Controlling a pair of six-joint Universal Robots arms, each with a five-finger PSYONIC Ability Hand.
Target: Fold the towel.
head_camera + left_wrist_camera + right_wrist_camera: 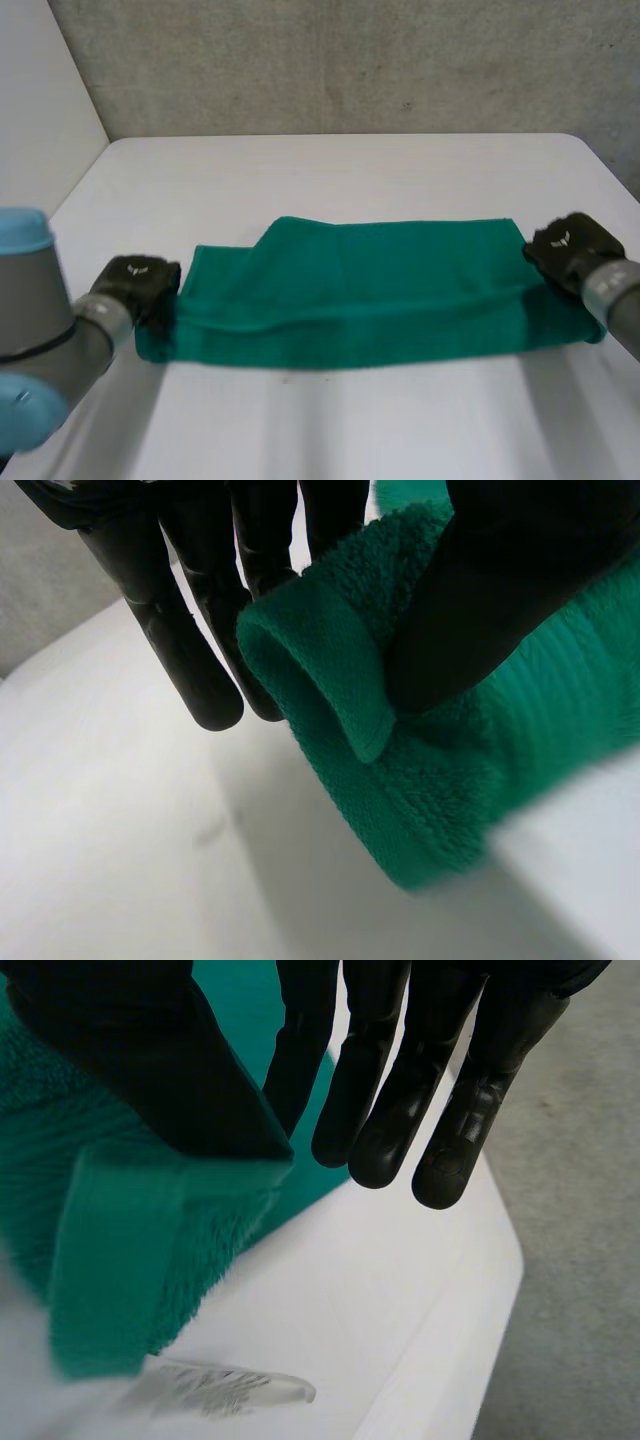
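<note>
Head view has the towel [360, 290] stretched across the middle of the table [350, 170], the left hand [135, 285] pinching one end and the right hand [570, 250] the other, and either shallow thumb grip may slip if the cloth drags.

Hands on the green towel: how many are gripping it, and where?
2. The left hand pinches the towel at its left end; the right hand pinches its right end. No further hand seems hidden.
</note>
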